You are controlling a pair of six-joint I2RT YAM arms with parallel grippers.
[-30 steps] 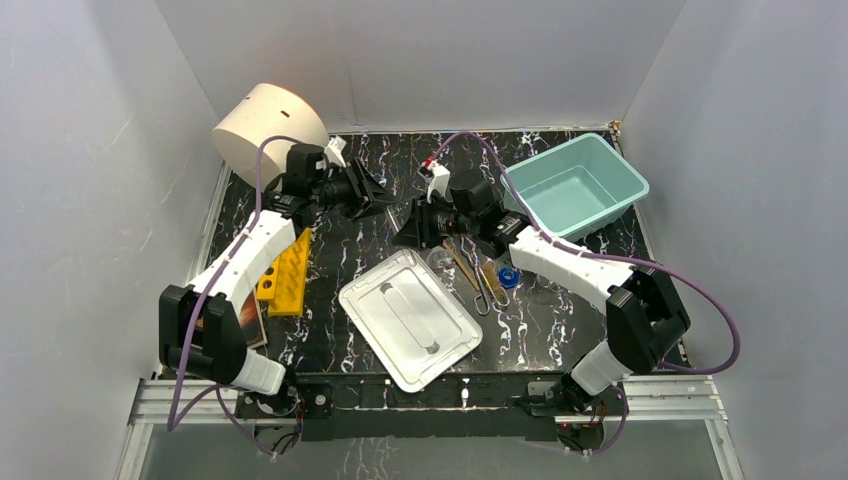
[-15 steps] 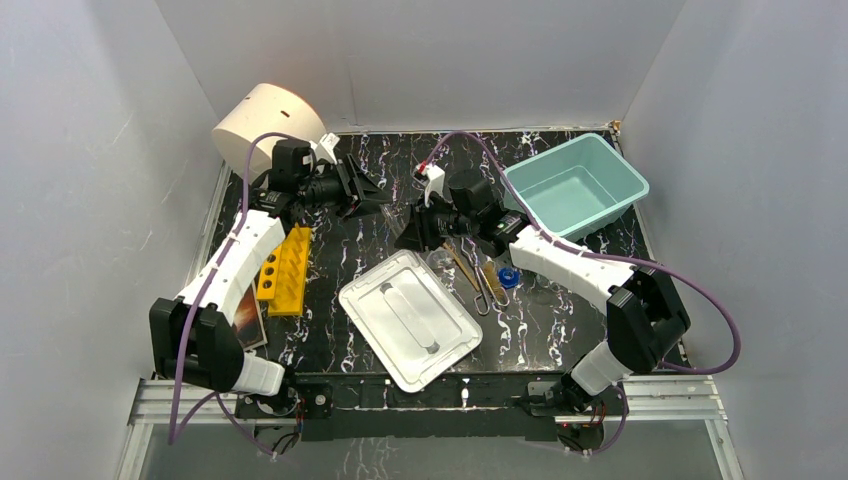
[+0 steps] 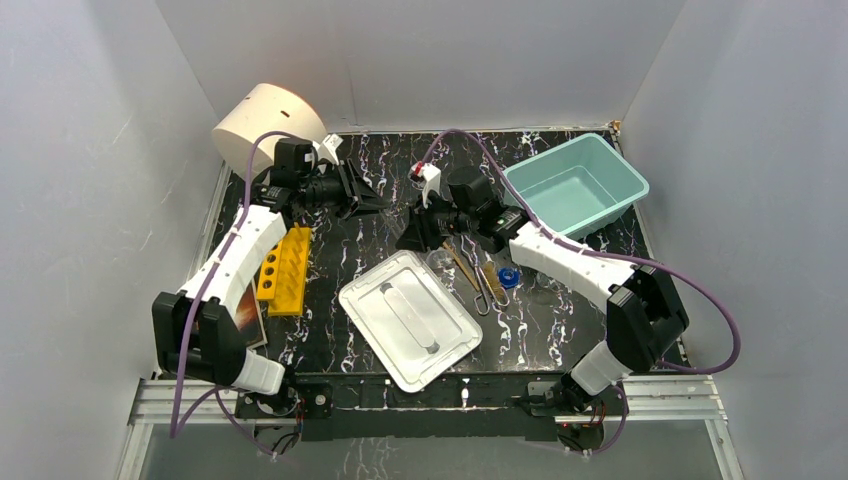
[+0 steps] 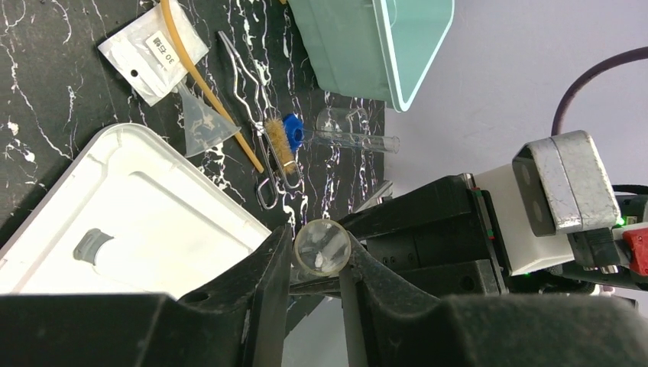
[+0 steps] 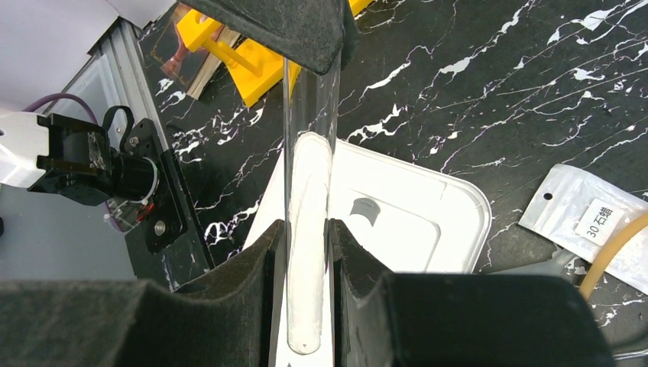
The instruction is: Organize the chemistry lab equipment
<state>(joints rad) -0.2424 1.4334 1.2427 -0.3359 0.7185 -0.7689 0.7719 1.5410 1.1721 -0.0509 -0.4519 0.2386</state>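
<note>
A clear glass test tube [image 5: 309,160] hangs in the air between both grippers, above the table's middle. My right gripper [image 5: 306,226] is shut on its rounded lower part. My left gripper [image 4: 322,252] is shut on the tube's other end [image 4: 322,248], which shows as a round rim touching both fingers. In the top view the left gripper [image 3: 383,203] and the right gripper [image 3: 406,236] nearly meet. On the table lie a white packet [image 4: 153,50], tan tubing [image 4: 205,88], a glass funnel [image 4: 203,122], metal tongs [image 4: 251,80], a blue cap [image 4: 293,131] and a second glass tube [image 4: 359,140].
A white lid [image 3: 410,318] lies front centre under the held tube. The teal bin [image 3: 575,185] stands back right. A yellow rack with holes [image 3: 283,270] and a book [image 3: 245,318] lie at the left. A cream cylinder [image 3: 268,125] sits at the back left.
My left gripper has swung a little toward the back and closed its jaws on the tube's end. The right arm has edged slightly to the left with the tube.
</note>
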